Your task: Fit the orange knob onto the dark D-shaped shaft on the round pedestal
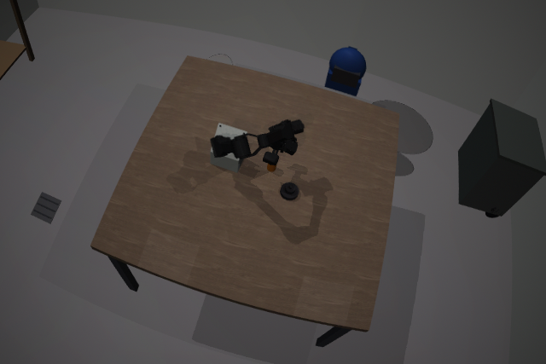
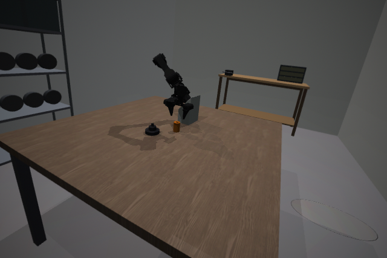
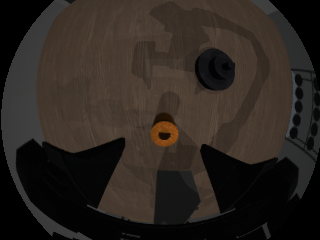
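Nearby, a wooden table (image 1: 246,236) (image 2: 187,167) (image 3: 75,90) stands in a dim grey room, with a black robot arm (image 1: 240,145) (image 2: 171,75) above it. The arm bends over the table and ends in a two-fingered claw (image 1: 280,152) (image 2: 178,116) (image 3: 163,146), which points down. The claw is wide open, with nothing between its fingers.

Below the claw, a small orange knob (image 1: 271,167) (image 2: 176,126) (image 3: 157,138) stands upright on the wood, shaped like a short cylinder. From the wrist camera its top is a bright orange ring around a dark D-shaped hole, and the hole's straight side faces the upper part of that view. The knob appears midway between the two dark fingers, one to each side.

Near the knob, but apart from it, sits a round black pedestal (image 1: 289,191) (image 2: 152,131) (image 3: 209,72), stepped like a small tiered cake, with a short shaft (image 1: 289,187) (image 2: 152,124) (image 3: 227,65) rising from the middle. The knob is off the shaft. I cannot tell which way the shaft's flat side faces.

A pale grey block (image 1: 226,162) (image 2: 193,113) stands on the table near the arm. Soft shadows of the arm stretch across the wood around the pedestal.
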### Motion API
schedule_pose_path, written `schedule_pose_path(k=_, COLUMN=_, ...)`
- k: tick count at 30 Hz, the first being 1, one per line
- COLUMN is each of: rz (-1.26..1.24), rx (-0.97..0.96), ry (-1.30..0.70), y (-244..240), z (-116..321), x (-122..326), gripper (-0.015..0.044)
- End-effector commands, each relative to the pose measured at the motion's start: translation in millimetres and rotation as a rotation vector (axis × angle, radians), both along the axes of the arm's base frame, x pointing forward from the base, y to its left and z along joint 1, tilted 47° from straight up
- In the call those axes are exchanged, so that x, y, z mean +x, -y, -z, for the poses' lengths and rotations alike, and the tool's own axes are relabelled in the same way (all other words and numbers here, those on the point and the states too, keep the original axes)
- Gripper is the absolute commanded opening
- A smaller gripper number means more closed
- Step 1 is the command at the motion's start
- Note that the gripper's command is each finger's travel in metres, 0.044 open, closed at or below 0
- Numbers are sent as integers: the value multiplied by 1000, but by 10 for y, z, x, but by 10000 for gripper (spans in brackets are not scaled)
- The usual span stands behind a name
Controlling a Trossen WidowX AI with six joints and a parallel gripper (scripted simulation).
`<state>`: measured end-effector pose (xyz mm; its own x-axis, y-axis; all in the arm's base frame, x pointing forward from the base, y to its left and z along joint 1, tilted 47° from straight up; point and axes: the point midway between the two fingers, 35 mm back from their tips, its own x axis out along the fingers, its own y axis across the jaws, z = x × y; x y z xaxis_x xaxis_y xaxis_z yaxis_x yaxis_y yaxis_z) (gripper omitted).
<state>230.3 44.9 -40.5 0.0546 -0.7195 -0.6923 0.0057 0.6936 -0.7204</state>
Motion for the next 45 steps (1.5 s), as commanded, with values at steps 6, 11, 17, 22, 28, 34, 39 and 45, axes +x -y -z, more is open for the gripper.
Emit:
schedule_pose_path(k=6, rz=1, rx=-8, ry=-4, y=139, z=114, x=-3, gripper=440)
schedule_pose_path(k=11, rz=1, rx=-6, ry=-5, y=193, z=172, x=9, gripper=440)
schedule_pose_path(k=17, rz=1, rx=-6, ry=-5, y=261, z=242, x=21, gripper=440)
schedule_pose_path(k=22, rz=1, rx=-6, ry=-5, y=321, z=298, x=28, gripper=440)
schedule_pose_path(k=28, rz=1, rx=-6, ry=-5, y=392, z=365, x=33, gripper=440)
schedule_pose_path(k=34, rz=1, rx=-7, ry=-5, y=464, z=430, x=35, gripper=440)
schedule_pose_path(k=39, rz=1, rx=-8, ry=-5, y=525, z=481, x=34, gripper=440)
schedule_pose_path(k=45, rz=1, rx=-10, ry=-4, y=599, z=541, x=29, gripper=440)
